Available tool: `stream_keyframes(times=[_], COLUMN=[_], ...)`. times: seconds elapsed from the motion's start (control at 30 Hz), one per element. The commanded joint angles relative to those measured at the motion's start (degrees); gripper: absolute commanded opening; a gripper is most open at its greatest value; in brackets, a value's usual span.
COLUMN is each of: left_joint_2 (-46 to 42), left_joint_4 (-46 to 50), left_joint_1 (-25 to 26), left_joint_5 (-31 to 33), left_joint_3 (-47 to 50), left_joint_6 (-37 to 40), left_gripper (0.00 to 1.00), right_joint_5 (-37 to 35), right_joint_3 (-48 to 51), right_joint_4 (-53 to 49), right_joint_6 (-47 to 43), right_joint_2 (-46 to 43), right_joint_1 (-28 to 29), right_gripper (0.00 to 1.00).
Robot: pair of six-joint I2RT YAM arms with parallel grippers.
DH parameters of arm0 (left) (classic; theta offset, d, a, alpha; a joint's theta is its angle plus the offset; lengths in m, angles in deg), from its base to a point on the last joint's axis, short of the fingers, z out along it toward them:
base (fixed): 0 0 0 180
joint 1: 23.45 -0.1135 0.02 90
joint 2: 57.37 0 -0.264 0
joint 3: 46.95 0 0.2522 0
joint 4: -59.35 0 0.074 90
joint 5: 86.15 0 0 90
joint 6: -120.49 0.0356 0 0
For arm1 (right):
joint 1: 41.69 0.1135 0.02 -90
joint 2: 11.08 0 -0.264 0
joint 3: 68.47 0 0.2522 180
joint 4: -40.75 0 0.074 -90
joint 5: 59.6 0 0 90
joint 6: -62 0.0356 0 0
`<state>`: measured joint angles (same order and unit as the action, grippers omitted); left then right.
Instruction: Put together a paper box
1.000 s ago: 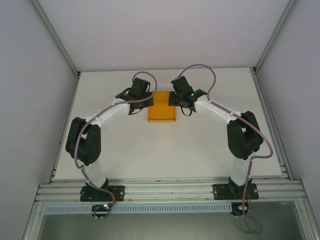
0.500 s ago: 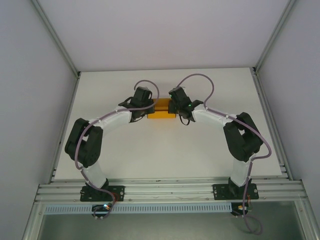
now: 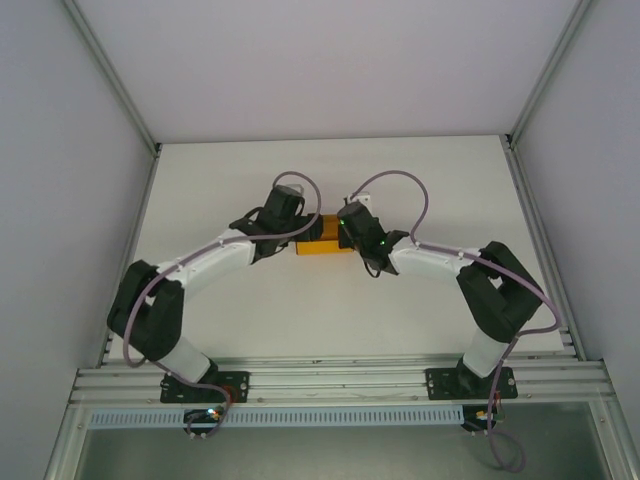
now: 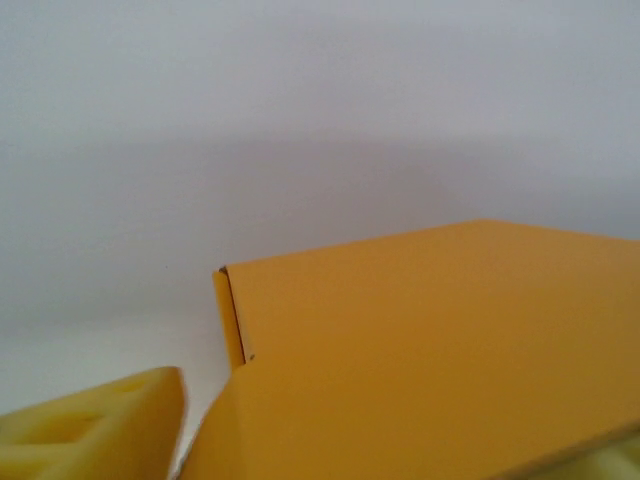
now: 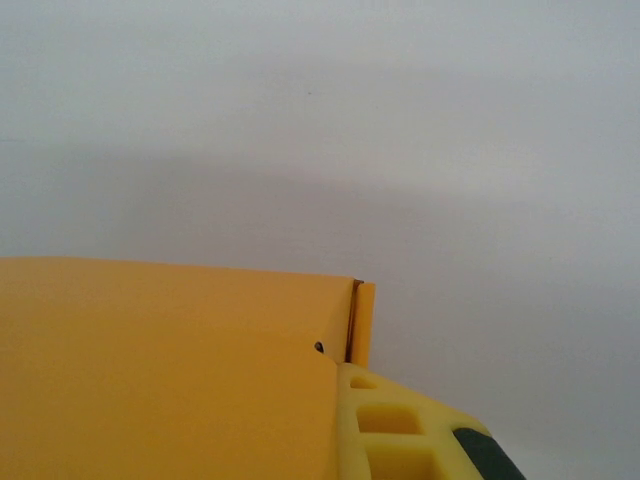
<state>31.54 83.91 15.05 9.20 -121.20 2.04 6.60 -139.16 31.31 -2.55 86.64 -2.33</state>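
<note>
Orange paper box (image 3: 322, 245) is held above the table (image 3: 430, 180), long axis left to right, equally near both grippers; left gripper (image 3: 297, 238) is spread astride its left end, right gripper (image 3: 345, 238) is closed, seemingly pinching its right wall

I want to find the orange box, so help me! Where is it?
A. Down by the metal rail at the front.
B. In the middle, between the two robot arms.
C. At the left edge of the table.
B: the paper box is held above mid-table, with the left arm reaching it from one side and the right arm from the other.
</note>
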Motion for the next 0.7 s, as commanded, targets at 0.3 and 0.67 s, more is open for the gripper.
stream_keyframes(times=[0.3, 0.67], left_joint_2=[-9.62, 4.38], left_joint_4=[7.46, -1.68], left_joint_1=[-3.00, -12.31], left_joint_5=[2.48, -17.50], left_joint_3=[0.42, 1.72], left_joint_6=[-7.30, -13.93], left_gripper=[1.00, 0.98], right_joint_5=[-3.85, -5.89], right_joint_3=[8.44, 13.61], right_joint_4=[7.87, 12.83], right_joint_6=[-5.18, -4.69], right_joint_2=[-2.00, -2.12], right_joint_1=[3.66, 6.58], right_gripper=[0.02, 0.06])
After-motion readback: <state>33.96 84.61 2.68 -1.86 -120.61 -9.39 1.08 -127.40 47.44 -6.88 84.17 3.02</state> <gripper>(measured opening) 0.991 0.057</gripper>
